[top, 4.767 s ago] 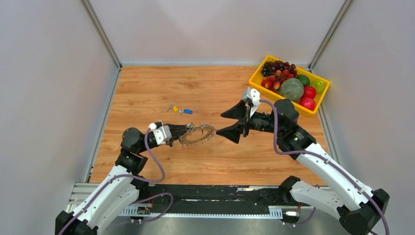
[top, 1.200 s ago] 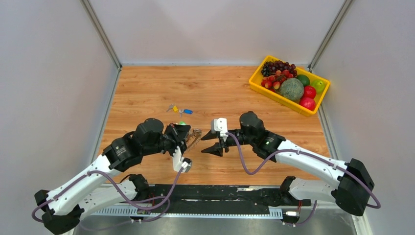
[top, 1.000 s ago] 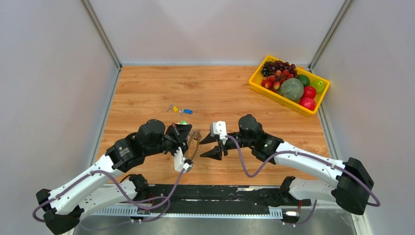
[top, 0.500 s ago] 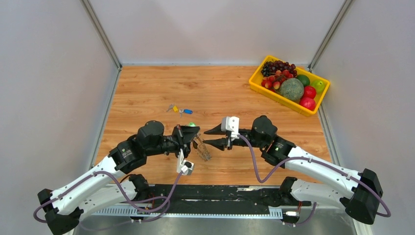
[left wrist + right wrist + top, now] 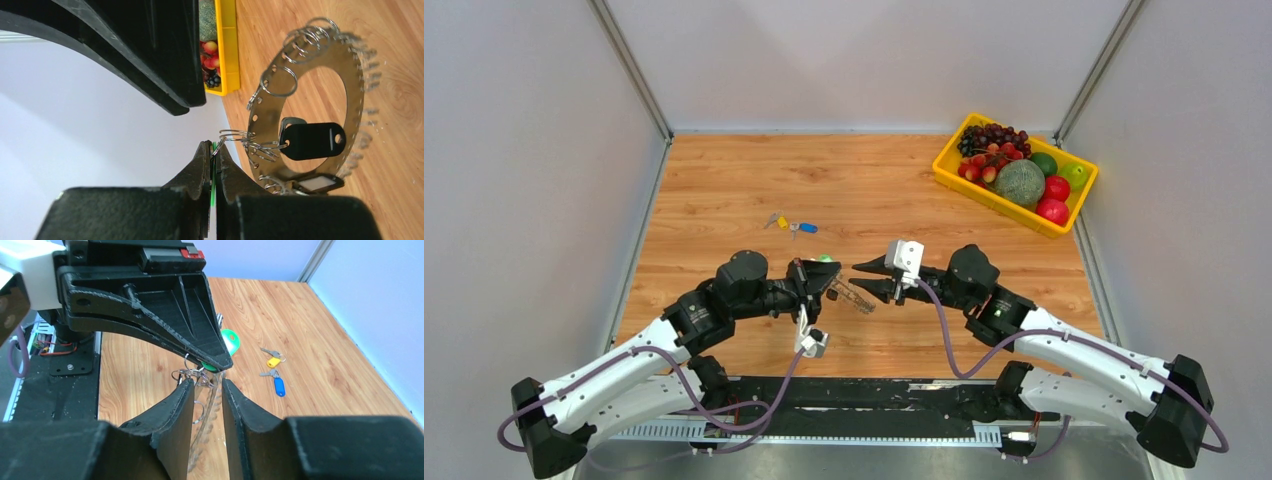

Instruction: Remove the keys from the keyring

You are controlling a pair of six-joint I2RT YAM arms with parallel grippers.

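From my station I saw the keyring held up off the table, near the front edge and between the two grippers. The left gripper was clamped tight on the green-headed key, which showed as a thin green strip between its fingers in the left wrist view. A small split ring joined that key to the keyring just beside the fingertips. The ring was a flat metal band with holes. A black fob lay across its middle, and small empty rings stood out blurred along its outer edge.

The right gripper had its fingers apart, both short of the ring. I could see a gap between them, so it was not pinching anything.

A yellow-headed key and a blue-headed key lay loose on the wood beyond the left gripper, close to each other.

The yellow crate sat in the far right corner, well apart from both arms. Inside it I made out dark grapes at the back and small red fruit next to them. A netted melon sat in the middle, with two red apples at its right. A green apple lay at the right end.
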